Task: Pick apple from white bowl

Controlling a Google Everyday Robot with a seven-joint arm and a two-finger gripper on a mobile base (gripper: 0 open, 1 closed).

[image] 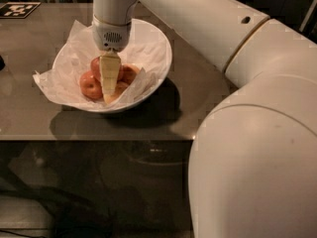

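Observation:
The white bowl (166, 58) stands on the table, lined with crinkled white paper (54, 78), and holds a cluster of red apples. My gripper (109, 94) reaches straight down into the bowl, in among the apples. The deep red apple (95, 66) shows just left of the gripper and is partly hidden behind it. A smaller red apple (89, 86) lies at the front left. Another apple (130, 73) shows to the right of the gripper.
The bowl sits on a grey-brown table (39, 123), close to its front edge. A black-and-white marker tag (17, 9) lies at the table's far left corner. My bulky white arm (257, 133) fills the right side of the view.

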